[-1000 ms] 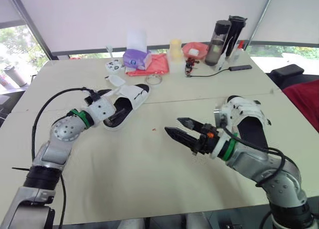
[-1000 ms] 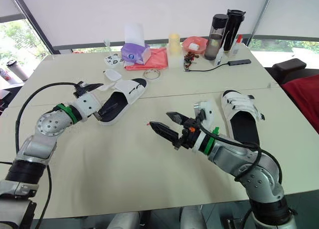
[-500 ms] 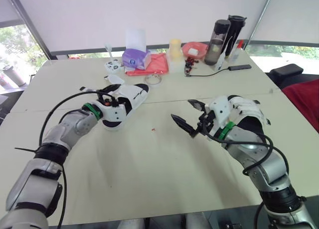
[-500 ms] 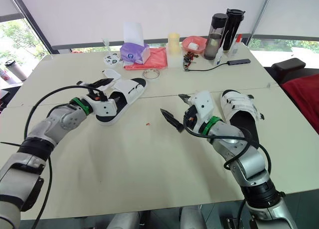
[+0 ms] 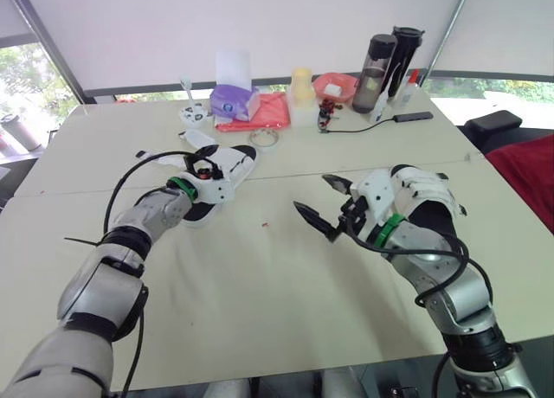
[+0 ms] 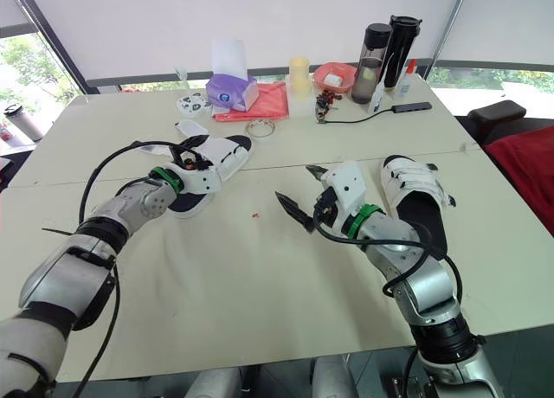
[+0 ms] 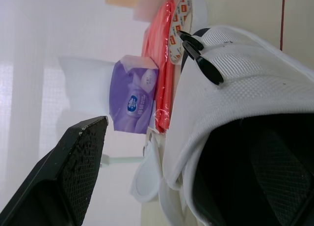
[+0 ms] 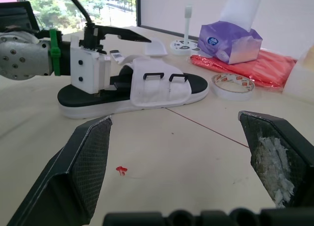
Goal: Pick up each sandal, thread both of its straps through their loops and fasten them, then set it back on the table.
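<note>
One white sandal (image 5: 232,164) with a black footbed lies on the table (image 5: 260,285) at centre left, its two strap loops (image 8: 162,77) facing up. My left gripper (image 5: 201,160) is open at its heel end, one finger above the sandal and the other low by the footbed. In the left wrist view the sandal (image 7: 245,113) sits between the spread fingers (image 7: 64,177). The second sandal (image 5: 428,199), straps across it, lies at the right behind my right wrist. My right gripper (image 5: 322,202) hovers open and empty over the table's middle, pointing at the first sandal (image 8: 142,88).
At the back stand a purple tissue box (image 5: 232,99), a red cloth (image 5: 270,112), a tape roll (image 5: 264,138), a yellow cup (image 5: 301,85), a red bowl (image 5: 338,86) and two dark bottles (image 5: 385,60). A black cable (image 5: 363,125) lies near them.
My left gripper has reached forward from beside the sandal's heel to over it. My right gripper has drawn back toward the right sandal and turned, still open.
</note>
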Tool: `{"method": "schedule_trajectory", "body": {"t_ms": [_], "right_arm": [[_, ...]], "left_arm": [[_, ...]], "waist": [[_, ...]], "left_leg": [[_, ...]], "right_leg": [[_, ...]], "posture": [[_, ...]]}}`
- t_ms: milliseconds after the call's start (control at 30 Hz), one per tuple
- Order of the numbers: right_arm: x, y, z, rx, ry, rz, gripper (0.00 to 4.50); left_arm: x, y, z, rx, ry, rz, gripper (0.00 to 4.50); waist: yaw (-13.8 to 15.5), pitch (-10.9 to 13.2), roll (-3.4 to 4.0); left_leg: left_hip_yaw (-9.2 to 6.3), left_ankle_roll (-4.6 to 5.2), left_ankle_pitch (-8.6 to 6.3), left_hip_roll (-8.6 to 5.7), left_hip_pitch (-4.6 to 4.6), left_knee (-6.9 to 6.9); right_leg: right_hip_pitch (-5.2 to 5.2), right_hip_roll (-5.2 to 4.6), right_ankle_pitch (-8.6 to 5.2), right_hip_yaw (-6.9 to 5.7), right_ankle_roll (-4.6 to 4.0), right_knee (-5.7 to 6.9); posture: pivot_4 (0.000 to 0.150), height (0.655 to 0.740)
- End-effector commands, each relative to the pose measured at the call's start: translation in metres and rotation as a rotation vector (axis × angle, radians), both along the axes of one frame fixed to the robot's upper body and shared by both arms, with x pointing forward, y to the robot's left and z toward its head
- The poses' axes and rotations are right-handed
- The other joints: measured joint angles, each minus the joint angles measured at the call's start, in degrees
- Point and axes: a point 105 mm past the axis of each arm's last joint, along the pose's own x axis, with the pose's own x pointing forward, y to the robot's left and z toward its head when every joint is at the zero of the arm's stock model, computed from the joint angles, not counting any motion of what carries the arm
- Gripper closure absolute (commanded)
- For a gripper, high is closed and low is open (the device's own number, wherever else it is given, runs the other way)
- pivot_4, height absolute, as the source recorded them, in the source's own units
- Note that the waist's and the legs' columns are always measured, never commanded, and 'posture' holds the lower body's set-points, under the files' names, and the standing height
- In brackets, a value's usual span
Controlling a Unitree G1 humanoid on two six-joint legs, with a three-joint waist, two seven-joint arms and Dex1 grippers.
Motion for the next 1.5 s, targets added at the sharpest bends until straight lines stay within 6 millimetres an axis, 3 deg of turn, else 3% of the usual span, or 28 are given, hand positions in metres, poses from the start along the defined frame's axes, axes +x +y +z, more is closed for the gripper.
{"method": "schedule_trajectory", "body": {"t_ms": [33,267,400,500,600,800,933,1067,1233,1500], "right_arm": [[-0.005,0.003,0.011,0.012,-0.053,0.009,0.00],[-0.008,0.004,0.009,0.011,-0.056,-0.002,0.00],[-0.010,0.001,0.006,0.006,-0.055,-0.018,0.00],[-0.010,-0.003,0.005,0.005,-0.058,-0.037,0.00],[-0.010,-0.013,0.006,0.015,-0.058,-0.063,0.00],[-0.017,-0.035,0.008,0.013,-0.044,-0.072,0.00],[-0.018,-0.060,0.005,-0.019,-0.017,-0.096,0.00],[-0.017,-0.067,0.007,-0.024,-0.014,-0.103,0.00],[-0.021,-0.066,0.004,-0.021,-0.002,-0.102,0.00],[-0.028,-0.066,0.000,-0.006,0.014,-0.120,0.00]], "left_arm": [[0.007,-0.005,0.013,0.018,-0.047,0.012,0.89],[0.011,-0.009,0.010,0.077,-0.056,0.031,4.49],[0.011,-0.008,0.010,0.114,-0.071,0.031,4.49],[0.007,-0.012,0.023,0.162,-0.171,-0.035,4.49],[-0.010,-0.025,0.037,0.219,-0.276,-0.229,4.49],[-0.045,-0.037,0.038,0.324,-0.326,-0.521,4.49],[-0.092,-0.061,0.028,0.462,-0.396,-0.868,4.49],[-0.133,-0.075,0.006,0.453,-0.399,-1.096,4.49],[-0.151,-0.080,-0.015,0.404,-0.324,-1.143,4.49],[-0.146,-0.072,-0.019,0.379,-0.290,-1.021,4.49]], "waist": [[0.01,0.02,-0.04],[-0.02,0.02,-0.06],[0.01,0.04,-0.09],[-0.16,0.04,-0.09],[-0.67,0.17,-0.31],[-0.69,0.22,-0.39],[-0.79,0.24,-0.41],[-0.77,0.21,-0.37],[-0.90,0.22,-0.39],[-1.01,0.18,-0.34]], "left_leg": [[0.00,0.00,0.00,0.00,0.00,0.02],[0.00,0.00,0.00,-0.01,0.01,0.07],[-0.02,0.00,0.00,0.00,0.05,0.29],[-0.01,0.02,-0.02,0.00,0.04,0.43],[-0.03,0.02,-0.02,0.00,0.02,0.44],[-0.04,0.04,-0.04,-0.01,-0.14,0.48],[-0.03,0.05,-0.05,-0.01,-0.27,0.58],[0.00,0.06,-0.05,0.00,-0.26,0.60],[0.01,0.06,-0.05,0.01,-0.24,0.65],[0.03,0.06,-0.05,0.02,-0.12,0.74]], "right_leg": [[0.00,0.00,0.00,0.00,0.01,0.00],[0.02,0.00,0.01,0.00,0.03,0.04],[0.13,0.03,0.01,-0.03,0.04,0.14],[0.20,0.03,0.05,-0.01,0.11,0.14],[0.15,0.04,0.06,-0.01,0.11,0.20],[0.06,0.00,0.06,0.00,0.11,0.16],[-0.02,0.00,0.08,0.00,0.13,0.18],[-0.01,0.00,0.08,0.02,0.14,0.20],[-0.04,0.02,0.08,0.02,0.13,0.32],[0.04,0.01,0.08,0.05,0.13,0.44]], "posture": [[0.150,0.7400],[0.150,0.7400],[0.150,0.7400],[0.150,0.7400],[0.150,0.7400],[0.150,0.7400],[0.150,0.7400],[0.150,0.7400],[0.150,0.7400],[0.150,0.7400]]}}
